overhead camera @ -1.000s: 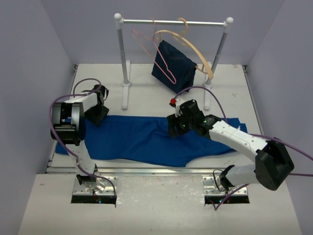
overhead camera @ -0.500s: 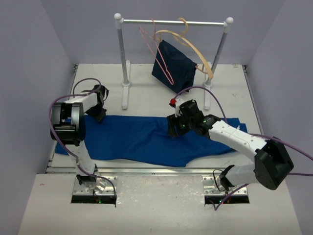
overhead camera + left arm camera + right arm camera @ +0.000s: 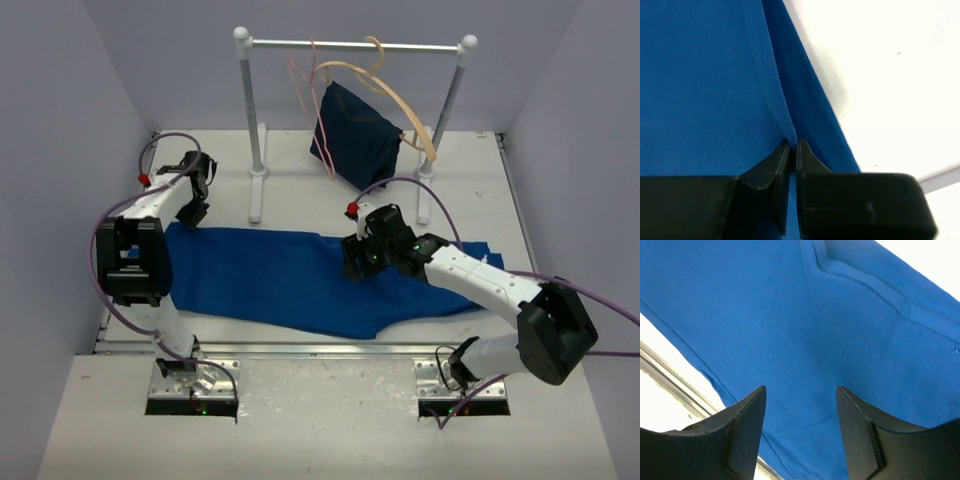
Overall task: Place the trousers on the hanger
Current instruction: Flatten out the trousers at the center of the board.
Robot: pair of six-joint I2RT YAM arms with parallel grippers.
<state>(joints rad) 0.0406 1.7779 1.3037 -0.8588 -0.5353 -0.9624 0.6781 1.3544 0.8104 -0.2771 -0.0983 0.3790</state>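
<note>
While the trousers [image 3: 300, 285] are laid flat across the table [image 3: 300, 190], legs running L to R, their far-L corner is gripped by the L gripper [image 3: 792, 146]. Its jaws are seen pressed together on a thin fold of the blue cloth, w/ bare table just beside the hem. That corner is lifted a little off the surface.

The R gripper [image 3: 800, 392] is held low over the mid part of the trousers, near the far edge. Its jaws are kept apart, and nothing is clamped btw them; only cloth is seen beneath, plus a strip of table edge at lower L in the R wrist view.

At the back, the hanger [image 3: 322, 125] is hung by its hook from the rail [image 3: 355, 45], well apart from the trousers and from both grippers. A wooden hanger [image 3: 400, 100] is hung just beside it, w/ a navy garment [image 3: 358, 140] draped on it. No part of the trousers is touched by the hanger.
</note>
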